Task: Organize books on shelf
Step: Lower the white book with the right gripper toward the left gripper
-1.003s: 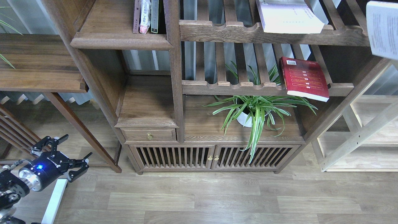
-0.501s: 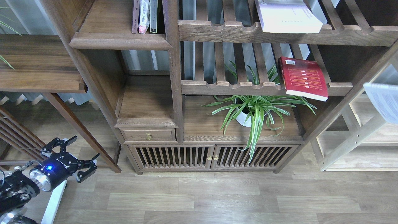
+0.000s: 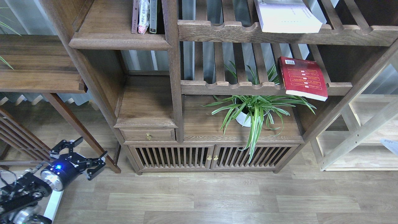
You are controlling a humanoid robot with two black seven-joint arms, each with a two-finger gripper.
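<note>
While the job is to gather the books onto the shelf (image 3: 119, 40), the dark board with the moulded front edge at the far left of the cabinet, it looks only partly done. At the near left, low over the floor, the left tool (image 3: 83, 154) hangs released, its fingers spread and grasping nothing. On the shelf a few thin volumes (image 3: 144, 17) stand upright against the post; their tops are cut off by the view's edge, so I cannot tell which they are. Further right, the white book (image 3: 287, 17) lies flat on the upper slatted rack, and below it the red book (image 3: 303, 77) lies flat on the lower rack, overhanging its front rail above the potted plant (image 3: 253, 110). Both seem left to move. The right tool is out of view.
</note>
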